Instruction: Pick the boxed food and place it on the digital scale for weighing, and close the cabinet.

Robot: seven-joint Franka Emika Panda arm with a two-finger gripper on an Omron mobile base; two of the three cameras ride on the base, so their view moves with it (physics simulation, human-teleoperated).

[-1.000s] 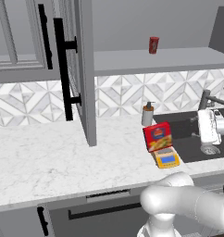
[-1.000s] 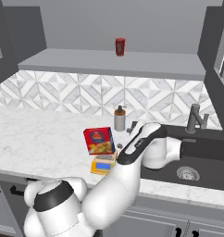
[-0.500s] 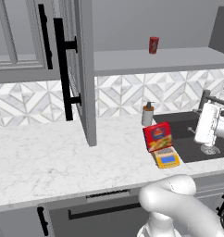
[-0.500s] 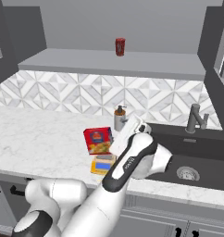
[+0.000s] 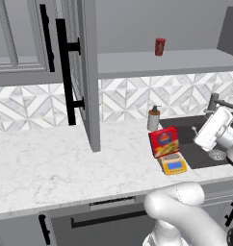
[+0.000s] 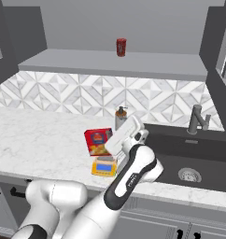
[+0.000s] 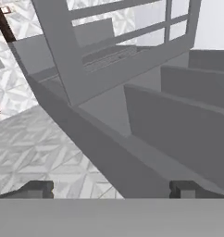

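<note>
Boxed food (image 5: 164, 141): leaning on the digital scale (image 5: 173, 165) at its 12 o'clock; placement judged done. Cabinet (image 5: 84, 72): door ajar, closing outstanding. Gripper (image 7: 111, 189): jaws spread wide, empty, raised over the sink (image 6: 203, 158).

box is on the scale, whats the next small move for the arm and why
Probably swing the open, empty pincer left toward the cabinet door's black handle. The boxed food already rests on the digital scale, and the door still stands open over the counter.
</note>
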